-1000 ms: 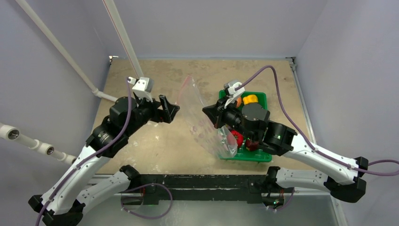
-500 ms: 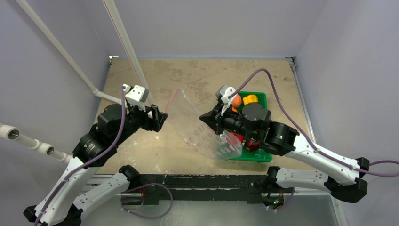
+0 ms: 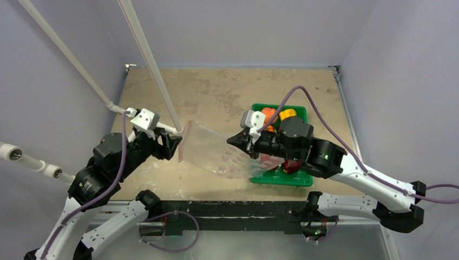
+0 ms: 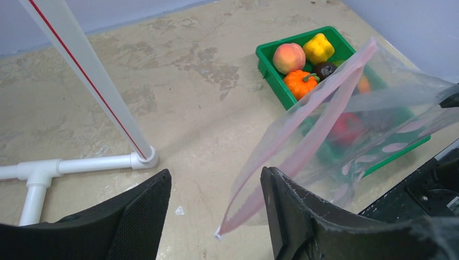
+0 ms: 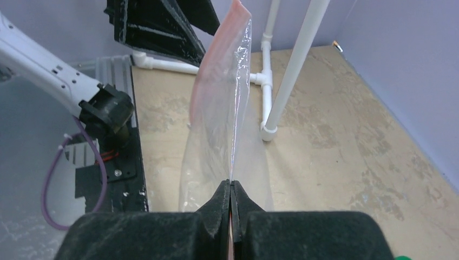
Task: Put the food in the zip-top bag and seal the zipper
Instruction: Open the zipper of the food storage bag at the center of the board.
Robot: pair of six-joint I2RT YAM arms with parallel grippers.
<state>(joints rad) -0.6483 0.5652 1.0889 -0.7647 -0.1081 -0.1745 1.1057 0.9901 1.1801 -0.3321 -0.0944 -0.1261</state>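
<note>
Right wrist view: the right gripper [image 5: 231, 187] has its two black fingers pressed flat together, and a thin edge of the zip-top bag [image 5: 216, 124] is pinched in the seam between them. From that pinch the clear film rises away from the camera, standing edge-on, and ends in the zipper [image 5: 214, 54], a pinkish strip along the bag's far edge. The strip reaches up to the left gripper, whose dark fingers show just behind its top end.

From the left wrist, the left gripper [image 4: 215, 173] stands with its jaws well apart. The lower corner of the pink strip hangs in the gap between them, close beside the right-hand finger; no contact between either pad and the plastic is visible. The bag stretches from there up and across toward the right arm, held off the table [image 4: 189, 108]. Whether its mouth is parted along the strip I cannot tell.

Seen from above, the bag spans the space between the two grippers, its right portion overlapping the near-left part of the green tray [image 4: 268, 54]. The food [image 4: 301, 82] lies in the tray: an orange pumpkin, a peach [image 4: 288, 57], a yellow pepper [image 4: 318, 47] and a dark piece [image 4: 325, 69], with something red [image 4: 346, 127] blurred behind the film. A white pipe frame [image 4: 86, 70] stands on the table's left side.
</note>
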